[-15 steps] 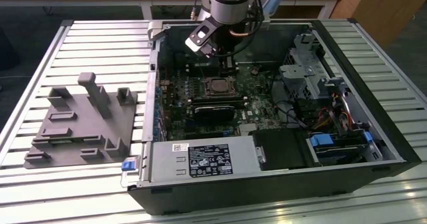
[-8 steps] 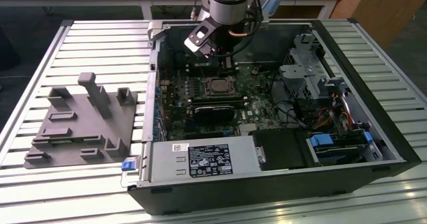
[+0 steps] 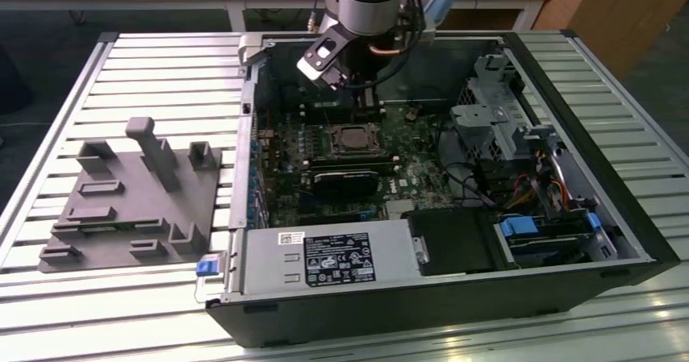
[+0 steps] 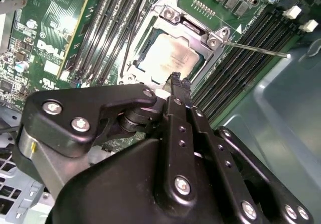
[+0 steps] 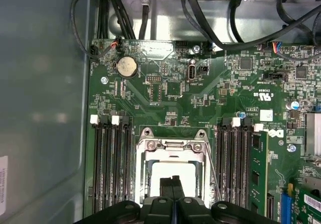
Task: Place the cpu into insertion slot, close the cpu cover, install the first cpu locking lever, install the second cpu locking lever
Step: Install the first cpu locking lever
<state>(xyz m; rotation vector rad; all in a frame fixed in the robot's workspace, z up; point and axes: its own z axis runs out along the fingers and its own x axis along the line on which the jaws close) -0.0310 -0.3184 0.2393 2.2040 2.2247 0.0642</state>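
The cpu (image 4: pixel 169 59) lies flat in the insertion slot (image 3: pixel 353 139) on the green motherboard, its dull grey top showing through the window of the cpu cover (image 5: pixel 173 146). The silver cover lies down over the chip. A thin wire locking lever (image 4: pixel 256 48) sticks out from one corner of the socket, standing off the board; it also shows beside the socket as a slanting lever (image 5: pixel 212 168). My gripper (image 4: pixel 178 78) hovers just above the edge of the socket with its two black fingers pressed together, holding nothing. In the exterior view the gripper (image 3: pixel 369 106) hangs inside the open case, just behind the socket.
Long black memory slots (image 5: pixel 110 169) flank the socket on both sides. A black card (image 3: pixel 350 176) stands in front of the socket, with the power supply (image 3: pixel 323 261) nearer still. A drive cage (image 3: pixel 501 112) and cables fill the exterior view's right. A grey fixture block (image 3: pixel 129 193) sits outside the case.
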